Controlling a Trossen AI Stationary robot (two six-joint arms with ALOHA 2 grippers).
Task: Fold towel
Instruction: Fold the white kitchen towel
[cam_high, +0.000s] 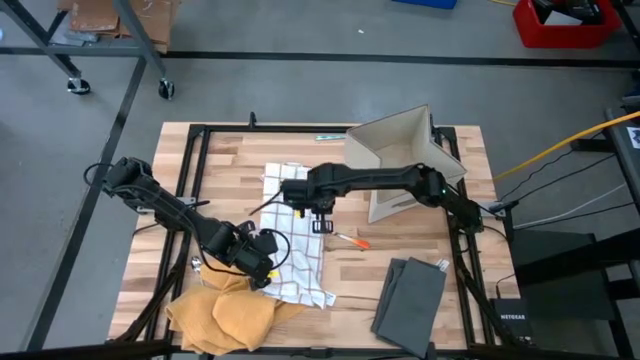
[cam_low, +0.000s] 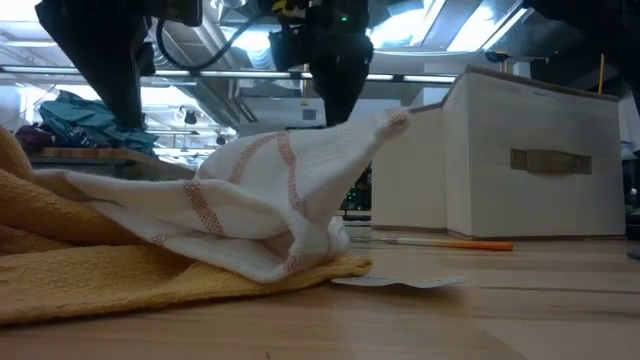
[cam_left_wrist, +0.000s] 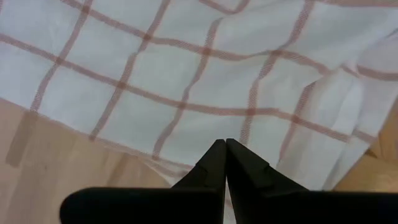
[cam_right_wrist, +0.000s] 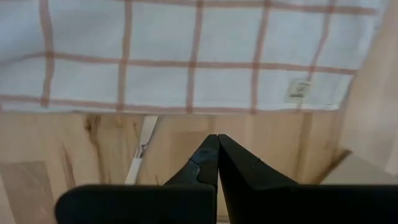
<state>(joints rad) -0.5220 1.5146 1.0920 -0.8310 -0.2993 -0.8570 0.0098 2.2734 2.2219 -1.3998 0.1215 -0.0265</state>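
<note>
While both grippers are sitting closed with fingers pressed together and holding nothing, the white towel with red checks (cam_high: 298, 245) is lying partly bunched on the wooden table (cam_high: 400, 250), running from near the table's back toward the front edge. Left gripper (cam_high: 262, 262) is hovering over the towel's front portion, its fingertips (cam_left_wrist: 224, 149) pointing down at checked cloth right at the hem. Right gripper (cam_high: 300, 200) is hanging by the middle of the towel's right edge; in the right wrist view its fingertips (cam_right_wrist: 216, 144) are sitting above bare wood just beside the towel edge, near a small sewn tag (cam_right_wrist: 299, 89). In the low view the towel (cam_low: 260, 200) is peaking up in a hump. A yellow cloth (cam_high: 225, 315) is lying under the towel's front corner. A grey folded cloth (cam_high: 410, 295), an orange pen (cam_high: 352, 240) and a beige fabric box (cam_high: 400, 155) are sitting nearby.
</note>
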